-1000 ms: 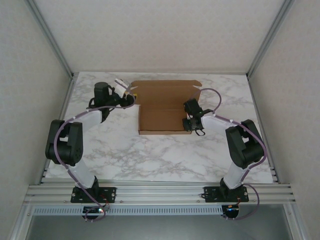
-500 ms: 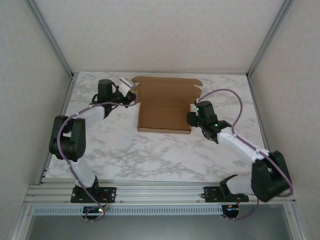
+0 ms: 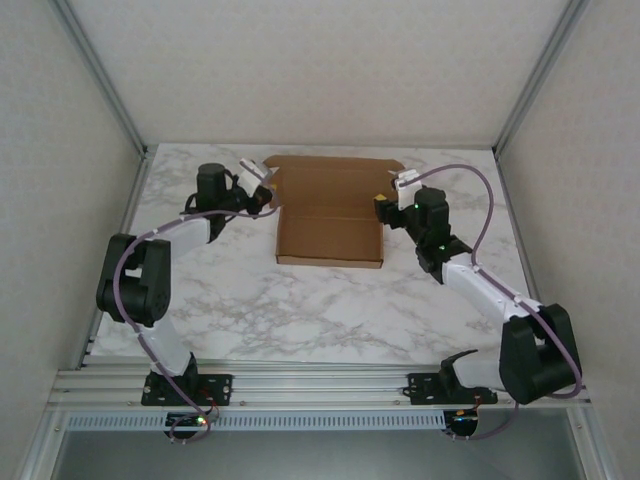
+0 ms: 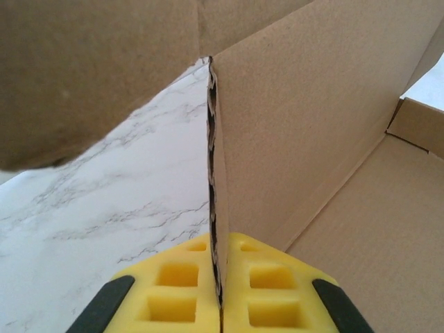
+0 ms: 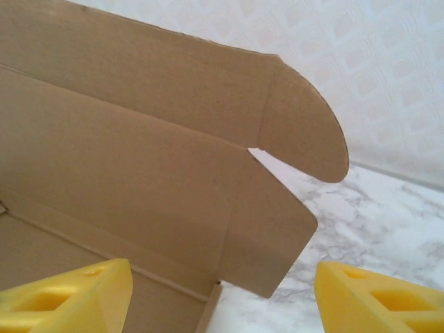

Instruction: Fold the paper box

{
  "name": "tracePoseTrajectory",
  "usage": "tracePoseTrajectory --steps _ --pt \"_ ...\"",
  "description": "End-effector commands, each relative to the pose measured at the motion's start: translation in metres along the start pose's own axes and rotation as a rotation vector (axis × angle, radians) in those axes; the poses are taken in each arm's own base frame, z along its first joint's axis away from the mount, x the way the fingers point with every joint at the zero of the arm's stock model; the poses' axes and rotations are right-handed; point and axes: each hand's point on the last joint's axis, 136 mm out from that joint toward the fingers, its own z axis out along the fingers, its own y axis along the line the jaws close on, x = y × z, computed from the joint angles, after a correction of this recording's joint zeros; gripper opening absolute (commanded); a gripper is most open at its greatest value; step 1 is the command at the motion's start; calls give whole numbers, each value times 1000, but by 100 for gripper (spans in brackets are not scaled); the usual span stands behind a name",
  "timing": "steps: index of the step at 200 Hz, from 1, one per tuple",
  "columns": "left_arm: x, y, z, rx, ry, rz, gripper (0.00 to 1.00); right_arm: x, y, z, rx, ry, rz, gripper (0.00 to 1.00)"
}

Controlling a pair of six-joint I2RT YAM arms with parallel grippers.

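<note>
Closing on the left side flap of the paper box (image 3: pixel 330 225), the left jaws have gone from half spread a second ago to pressed together. The left wrist view shows their yellow pads (image 4: pixel 180 277) pinching the raw cardboard edge of that upright flap (image 4: pixel 216 173) between them. The left arm (image 3: pixel 170 240) has barely shifted otherwise.

The right arm (image 3: pixel 480 285) has changed far more. A second ago it sat low at the box's near right corner. Now it has swung back to the far right corner with its elbow dropped outward, and the right jaws have spread wide. Their yellow fingers (image 5: pixel 76 295) stand well apart and hold nothing, facing the right side flap (image 5: pixel 270 222) and the rounded tab (image 5: pixel 305 125) above it.

I judge this to be a hand-over of roles: the left side is now pinned, so the box should hold its place while the right jaws line up to take the opposite flap. The fold itself looks far from done, since the lid panel is open and the side flaps are not tucked in.

The box lies in the far middle of the worktop (image 3: pixel 300 310), its base flat and its open lid toward the back wall. It is in much the same spot as before. The worktop is white with grey marble veining, smooth and probably slippery under cardboard. Pale textured panels (image 3: pixel 60 150) enclose it on three sides, with aluminium posts (image 3: pixel 100 75) at the corners and an aluminium rail (image 3: pixel 320 385) carrying the arm bases along the near edge.
</note>
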Motion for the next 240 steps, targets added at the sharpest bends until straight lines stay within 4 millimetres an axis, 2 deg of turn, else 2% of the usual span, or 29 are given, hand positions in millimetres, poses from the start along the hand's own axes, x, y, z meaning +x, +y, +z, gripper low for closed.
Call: tracePoseTrajectory --steps 1,29,61,91,113,143,161,216,240 --pt "-10 1 -5 -34 -26 -5 0 -4 -17 10 16 -50 -68 71" --pt "-15 3 -6 -41 -38 -3 0 3 -42 23 14 -17 -37 70" --pt "-17 3 -5 -39 -41 1 0 11 -31 46 -126 67 -103 71" --pt "-15 3 -6 -33 -35 8 0 12 -39 68 -147 82 -113 71" --pt "-13 2 -4 -19 -25 6 0 14 -34 78 -222 106 -121 70" --pt "-11 2 -2 -15 -19 5 0 20 -19 80 -338 127 -90 62" --pt "-12 1 -2 -12 -20 0 0 21 -17 81 -350 143 -63 50" --pt "-15 -1 -1 -9 -32 -15 0 19 -9 74 -332 137 -52 23" --pt "-16 -1 -1 -15 -31 -17 0 18 -7 69 -316 125 -68 24"
